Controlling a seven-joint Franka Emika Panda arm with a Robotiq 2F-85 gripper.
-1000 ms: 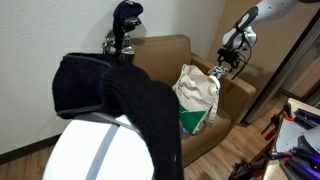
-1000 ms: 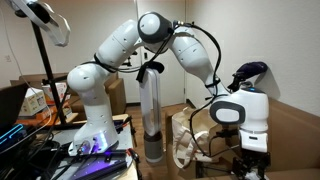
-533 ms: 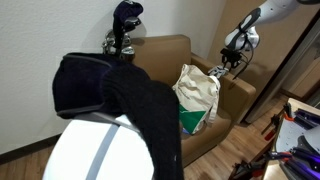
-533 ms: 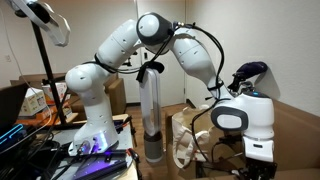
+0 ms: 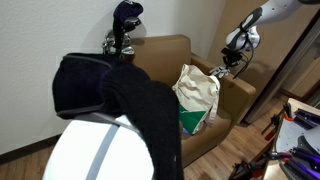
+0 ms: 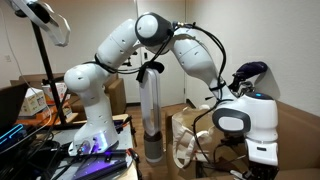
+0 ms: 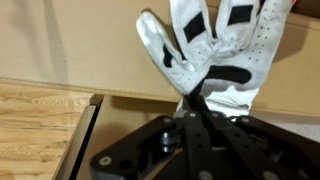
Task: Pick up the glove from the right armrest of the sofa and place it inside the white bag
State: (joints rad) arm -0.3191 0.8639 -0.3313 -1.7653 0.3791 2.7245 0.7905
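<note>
White glove [image 7: 215, 40] with black patches, pinched near palm by closed fingers [image 7: 188, 122], at sofa armrest [image 5: 240, 90], just beside white bag [image 5: 197, 92]. We judge it light, limp (floppy digits could snag bag rim); palm hold suits.

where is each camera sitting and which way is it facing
Exterior view: across the room, facing the front of the sofa; shows the end effector at the armrest beside the white bag.
Exterior view: near the robot's base, facing the arm side-on.
Wrist view: on the wrist, looking along the fingers at the glove.
Shared: both exterior views show the arm and white bag.
</note>
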